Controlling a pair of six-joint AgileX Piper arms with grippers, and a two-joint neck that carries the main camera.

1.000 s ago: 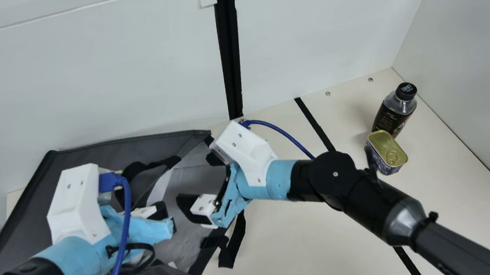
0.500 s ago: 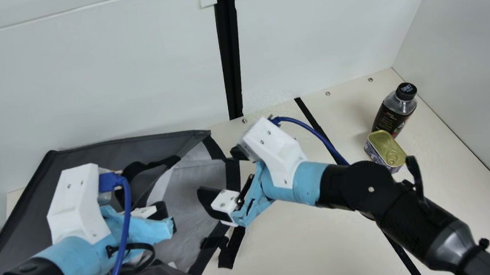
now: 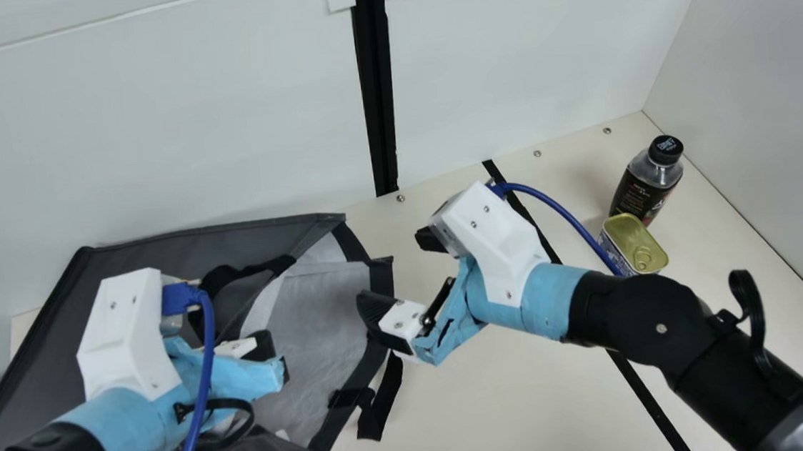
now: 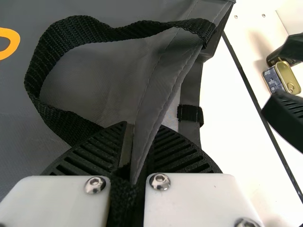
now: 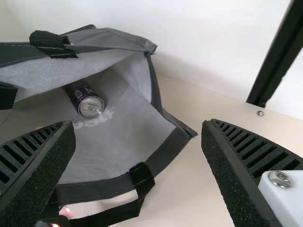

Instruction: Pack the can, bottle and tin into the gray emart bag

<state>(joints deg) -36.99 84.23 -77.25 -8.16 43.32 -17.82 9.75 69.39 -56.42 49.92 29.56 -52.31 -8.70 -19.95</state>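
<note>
Counting from the left, you have one gray bag (image 3: 160, 257), its mouth opening toward your right arm. Of your two grippers, the left gripper (image 3: 275, 359) is clamped on the bag's fabric edge and black strap (image 4: 75, 28). One can (image 5: 91, 106) lies inside the bag. Your right gripper (image 3: 396, 275) has its fingers spread around nothing, at the bag's right rim. Farther right of the bag, well apart from it, stand one tin (image 3: 633, 239) and one bottle (image 3: 645, 181) close together, near the side wall (image 3: 764, 104). Between bag and tin you have open table (image 3: 488, 412), crossed by one black stripe (image 3: 502, 183).
</note>
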